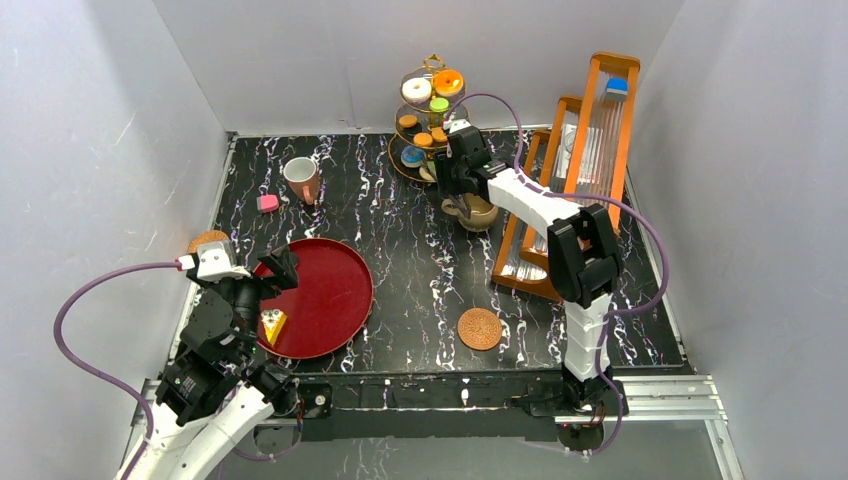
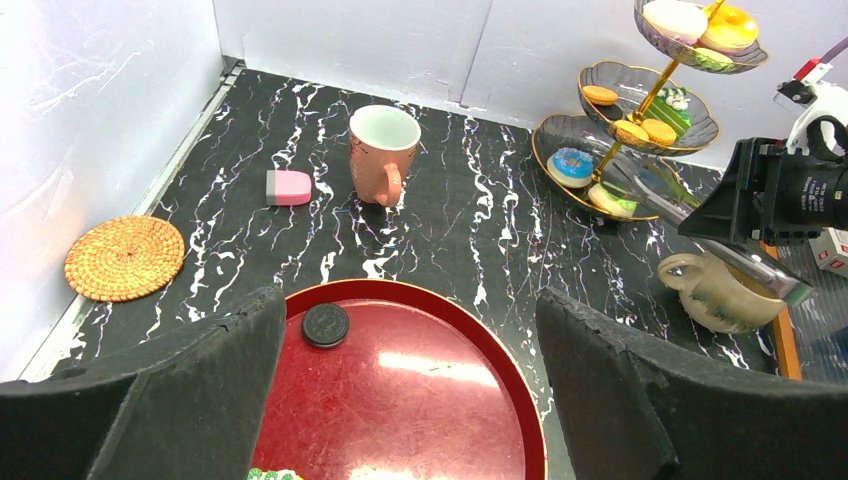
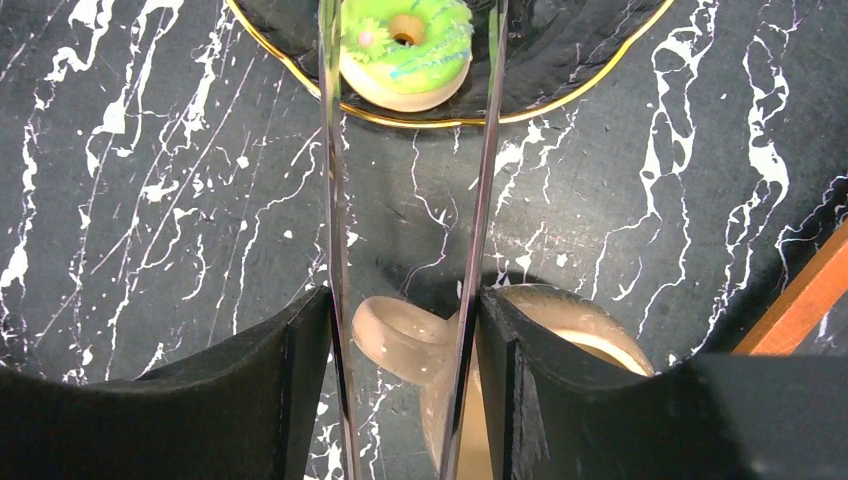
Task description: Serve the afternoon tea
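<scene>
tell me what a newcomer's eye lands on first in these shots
The gold three-tier stand at the back, stacked with colourful pastries, grabs the eye. The right gripper holds metal tongs whose tips flank a green donut on its lowest tier. Near left, the left gripper hangs open over a round red tray.

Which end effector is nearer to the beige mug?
Right. The right end effector hangs directly above the beige mug, gripping tongs; the left end effector is far off, open over the red tray.
</scene>
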Available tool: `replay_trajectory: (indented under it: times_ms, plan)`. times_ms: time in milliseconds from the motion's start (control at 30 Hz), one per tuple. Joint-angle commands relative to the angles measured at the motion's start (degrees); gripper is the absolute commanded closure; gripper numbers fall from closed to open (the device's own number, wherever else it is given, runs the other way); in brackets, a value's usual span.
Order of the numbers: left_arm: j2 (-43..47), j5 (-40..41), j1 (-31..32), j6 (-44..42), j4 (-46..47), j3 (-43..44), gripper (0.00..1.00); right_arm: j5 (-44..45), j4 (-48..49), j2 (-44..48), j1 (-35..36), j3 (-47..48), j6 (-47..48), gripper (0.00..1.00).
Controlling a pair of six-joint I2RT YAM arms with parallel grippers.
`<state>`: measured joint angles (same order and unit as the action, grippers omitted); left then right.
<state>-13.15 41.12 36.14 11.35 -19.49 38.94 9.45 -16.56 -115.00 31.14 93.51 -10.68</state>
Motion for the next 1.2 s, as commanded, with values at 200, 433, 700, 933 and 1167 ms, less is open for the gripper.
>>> replay_trajectory:
  times_ms: [200,433,700,933,1167]
  plan:
    - [0.0,0.7,0.2,0.0,1.3,0.0,0.08,-1.1,0.2,5.4,-0.2,1.6,2.1,0.40]
    - [-0.5,0.3,0.2,-0.1,1.4,0.1,0.08,-8.7,-1.7,10.1,-0.2,-1.9,2.5,0.43]
    - [0.0,0.3,0.2,0.0,1.3,0.1,0.08,-11.9,-3.0,15.7,1.7,-7.5,2.0,0.45]
    - [-0.7,0.3,0.2,-0.2,1.5,-0.1,0.08,-13.1,0.2,19.8,7.9,-12.4,-0.1,0.46]
    - [-1.3,0.5,0.2,0.0,1.6,-0.1,0.08,-9.8,7.3,20.9,16.7,-15.8,-2.5,0.47]
